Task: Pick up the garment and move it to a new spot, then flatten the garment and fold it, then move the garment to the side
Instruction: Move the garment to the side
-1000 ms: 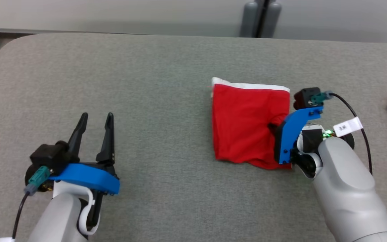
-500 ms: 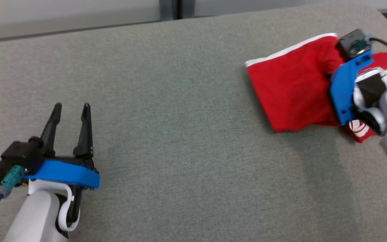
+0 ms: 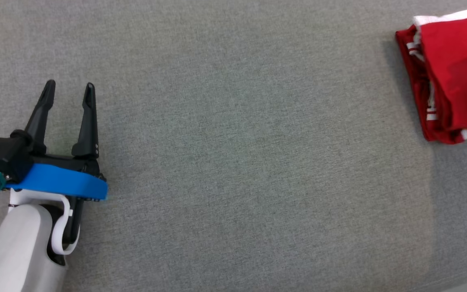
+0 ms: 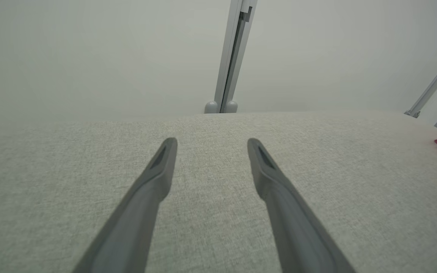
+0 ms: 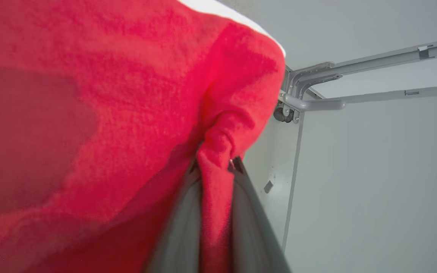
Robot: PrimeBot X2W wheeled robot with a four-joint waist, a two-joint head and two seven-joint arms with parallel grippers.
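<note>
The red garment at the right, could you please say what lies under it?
A striped red cloth peeks out along the garment's left edge; its rest is covered.

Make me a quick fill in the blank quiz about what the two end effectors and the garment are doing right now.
The left end effector is over the table with its fingers ____ and nothing between them.
The right end effector is shut on the garment, pinching a fold of ____ fabric.
The band along the garment's edge is ____.
Missing words: open; red; white.
</note>
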